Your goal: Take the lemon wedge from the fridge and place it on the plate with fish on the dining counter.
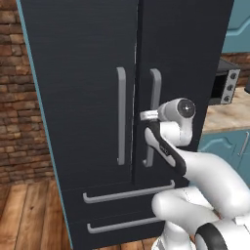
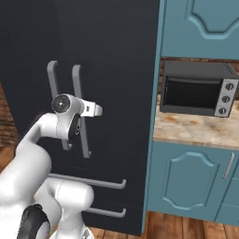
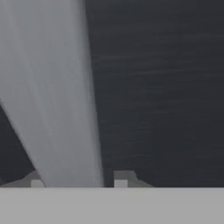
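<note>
Fridge (image 1: 83,73) charcoal-black, doors shut, grey bar handles (image 1: 120,116).

Even flat render light; hand view blurry close-up.

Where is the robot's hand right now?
The gripper is at the right-hand door handle of the closed fridge, about halfway up the handle. In the hand view its jaws sit on either side of the grey bar.

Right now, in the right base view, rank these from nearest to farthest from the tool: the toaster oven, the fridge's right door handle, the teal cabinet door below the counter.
1. Right door handle, at the tool.
2. Toaster oven, up right.
3. Teal cabinet door, lower right; nearly level with the oven.
</note>
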